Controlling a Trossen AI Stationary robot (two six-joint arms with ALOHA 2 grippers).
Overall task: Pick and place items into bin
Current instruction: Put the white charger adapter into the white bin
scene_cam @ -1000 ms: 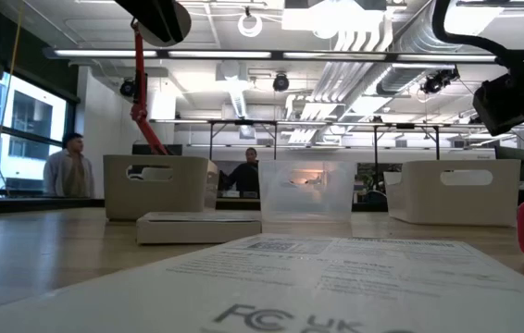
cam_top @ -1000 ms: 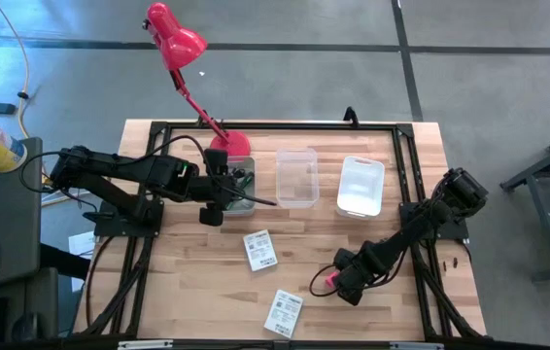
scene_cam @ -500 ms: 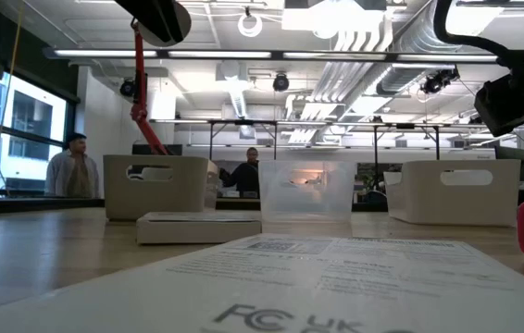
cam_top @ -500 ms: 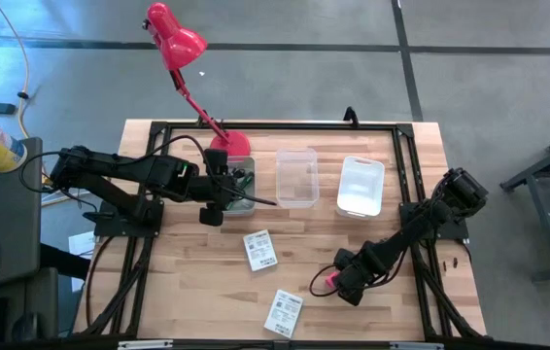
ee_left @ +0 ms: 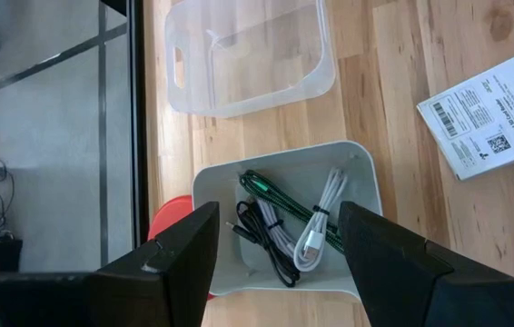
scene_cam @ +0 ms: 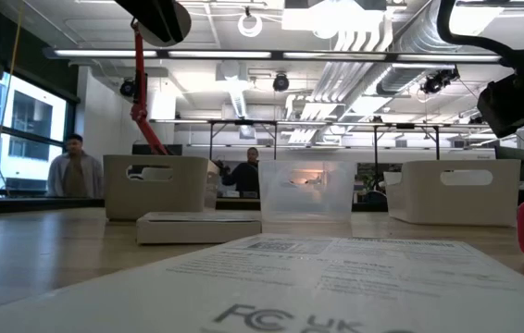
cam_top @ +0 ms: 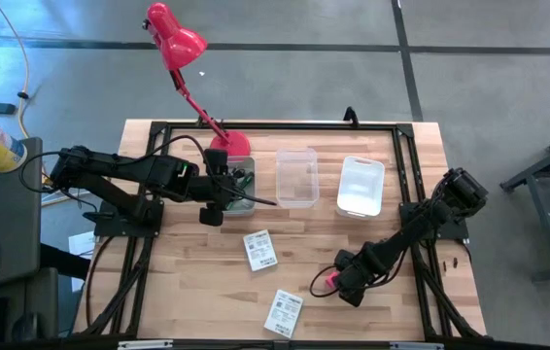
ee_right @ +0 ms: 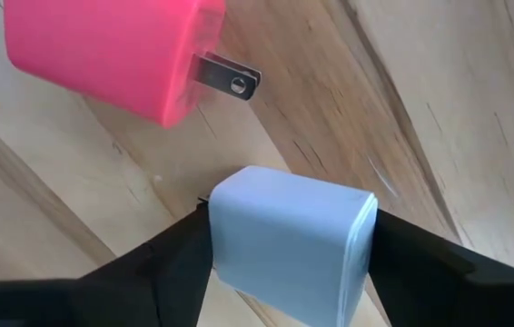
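pale wood tabletop (cam_top: pixel 188 282) beneath two dark arms, seen from above. the right gripper (ee_right: pixel 284 272) is low over the boards near the table's front right, its two fingers set against opposite sides of a pale blue cube (ee_right: pixel 291 243), which sits gripped between them. a pink cube (ee_right: pixel 112 50) with metal plug prongs lies on the wood just beside it, apart from the fingers; from above it shows as a pink spot (cam_top: pixel 330 282) at the gripper's tip.

the left gripper (ee_left: pixel 275 245) hovers over the grey bin (ee_left: pixel 284 163) at the table's back left, jaws half open and holding nothing. inside that bin lie a green cable (ee_left: pixel 284 204), a black cable (ee_left: pixel 261 238) and a white cable (ee_left: pixel 316 227), coiled together.

a clear bin (cam_top: pixel 296 177) stands just to the right of the grey one, then a white bin (cam_top: pixel 360 186). two white printed cards (cam_top: pixel 260 249) lie on the wood, one mid-table, the other (cam_top: pixel 283 312) near the front edge. a red desk lamp (cam_top: pixel 180 49) rises behind the grey bin.
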